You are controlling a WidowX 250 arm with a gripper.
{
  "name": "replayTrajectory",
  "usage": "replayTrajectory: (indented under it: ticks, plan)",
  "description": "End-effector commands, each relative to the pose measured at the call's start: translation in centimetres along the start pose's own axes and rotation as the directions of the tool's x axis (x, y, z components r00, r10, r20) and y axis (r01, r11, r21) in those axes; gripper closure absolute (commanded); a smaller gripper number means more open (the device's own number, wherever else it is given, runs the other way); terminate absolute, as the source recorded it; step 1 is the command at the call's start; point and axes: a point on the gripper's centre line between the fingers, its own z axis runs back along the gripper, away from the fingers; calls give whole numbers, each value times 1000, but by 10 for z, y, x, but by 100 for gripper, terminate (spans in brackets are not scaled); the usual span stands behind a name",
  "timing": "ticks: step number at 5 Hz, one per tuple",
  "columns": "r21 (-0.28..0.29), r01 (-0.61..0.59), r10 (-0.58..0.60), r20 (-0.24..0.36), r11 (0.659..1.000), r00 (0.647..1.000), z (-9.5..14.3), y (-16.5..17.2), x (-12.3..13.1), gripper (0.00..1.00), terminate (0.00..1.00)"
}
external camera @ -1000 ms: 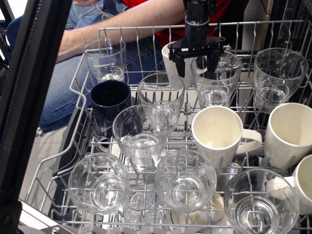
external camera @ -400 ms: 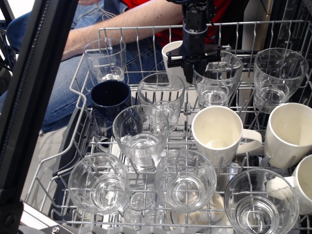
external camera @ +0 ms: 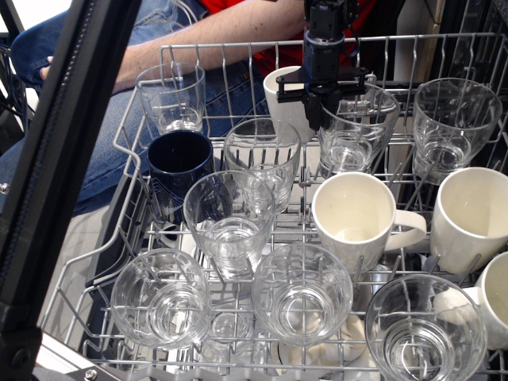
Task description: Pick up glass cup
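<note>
A wire dish rack (external camera: 125, 151) holds several clear glass cups and mugs. My black gripper (external camera: 316, 117) hangs at the back middle. Its fingers are closed together over the left rim of one glass cup (external camera: 359, 131) in the back row, one finger inside and one outside. That glass leans slightly. A white mug (external camera: 280, 99) stands just left of the gripper, touching or nearly touching it.
More glass cups stand at the back left (external camera: 171, 95), back right (external camera: 456, 119), middle (external camera: 262, 159) and front (external camera: 302, 290). A dark blue mug (external camera: 178, 167) is on the left, white mugs (external camera: 357, 214) on the right. A person's arm (external camera: 214, 36) lies behind the rack. A black bar (external camera: 55, 175) blocks the left.
The gripper was open, straddling the glass's left rim and the white mug. It has since closed on the rim and shifted slightly right; the glass now leans a little.
</note>
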Motion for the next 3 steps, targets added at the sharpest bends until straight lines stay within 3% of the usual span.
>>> replayTrajectory:
  ticks: [1, 3]
  plan:
    - [-144, 69, -68, 10, 987, 998, 82, -11, 9, 100, 0]
    - [-216, 99, -101, -2, 971, 995, 146, -17, 4, 100, 0]
